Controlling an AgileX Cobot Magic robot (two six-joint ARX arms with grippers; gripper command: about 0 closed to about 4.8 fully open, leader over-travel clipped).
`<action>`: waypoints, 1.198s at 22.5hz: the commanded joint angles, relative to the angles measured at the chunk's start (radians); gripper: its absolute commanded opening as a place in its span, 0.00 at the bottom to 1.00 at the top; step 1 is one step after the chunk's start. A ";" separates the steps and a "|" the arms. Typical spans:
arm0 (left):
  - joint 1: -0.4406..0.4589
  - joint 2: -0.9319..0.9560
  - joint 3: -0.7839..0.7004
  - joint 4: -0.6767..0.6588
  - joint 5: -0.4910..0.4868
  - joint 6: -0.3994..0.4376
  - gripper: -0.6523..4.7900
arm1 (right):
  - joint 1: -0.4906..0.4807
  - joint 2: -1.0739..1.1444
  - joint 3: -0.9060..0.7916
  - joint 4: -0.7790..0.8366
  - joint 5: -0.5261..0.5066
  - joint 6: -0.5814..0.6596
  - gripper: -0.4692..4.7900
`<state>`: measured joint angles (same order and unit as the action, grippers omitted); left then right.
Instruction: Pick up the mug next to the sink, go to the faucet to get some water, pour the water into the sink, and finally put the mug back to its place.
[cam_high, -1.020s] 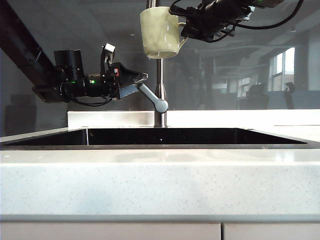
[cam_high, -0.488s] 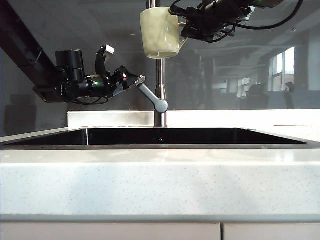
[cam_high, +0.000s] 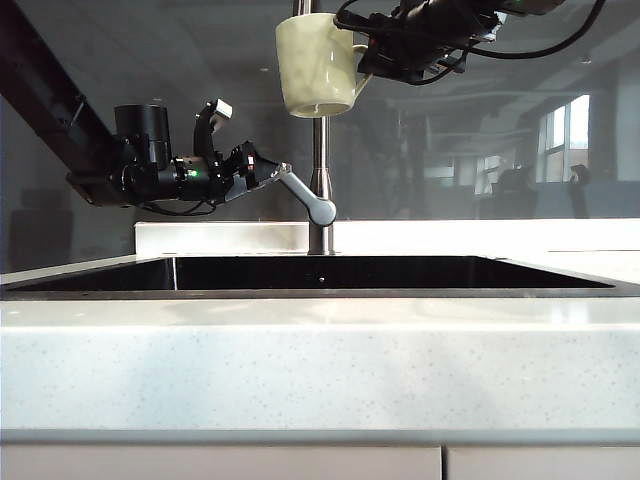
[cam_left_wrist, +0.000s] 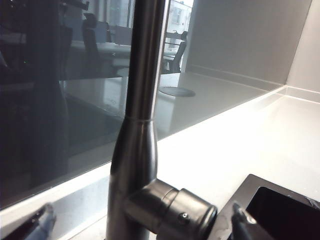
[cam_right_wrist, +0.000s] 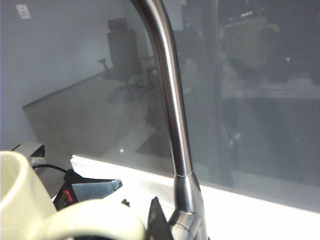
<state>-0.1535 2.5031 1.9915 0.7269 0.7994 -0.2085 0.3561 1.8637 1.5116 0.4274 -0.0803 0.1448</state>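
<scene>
Speckled white countertop (cam_high: 320, 370), glass backsplash — left tool (cam_high: 268, 172) spread at faucet lever (cam_high: 305, 198); right tool (cam_high: 368, 62) pinching mug (cam_high: 312, 65).

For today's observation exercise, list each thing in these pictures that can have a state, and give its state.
mug: held upright in the air by its handle, at the faucet's stem above the sink.
right gripper: shut on the mug's handle.
left gripper: open, at the tip of the lever.
faucet: no water seen running; lever angled up to the left.
sink: dark inside, contents unclear.
</scene>
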 joint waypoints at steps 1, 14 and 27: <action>0.000 -0.008 0.002 0.006 -0.003 0.048 1.00 | 0.002 -0.017 0.014 0.078 0.000 0.043 0.08; 0.000 -0.008 0.003 0.007 -0.048 0.052 1.00 | 0.002 -0.017 0.014 0.079 0.000 0.043 0.08; 0.000 -0.008 0.004 0.009 -0.431 0.130 1.00 | 0.002 -0.017 0.014 0.079 0.000 0.042 0.08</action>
<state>-0.1711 2.4962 1.9919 0.7647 0.5140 -0.0944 0.3553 1.8641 1.5112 0.4244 -0.0795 0.1642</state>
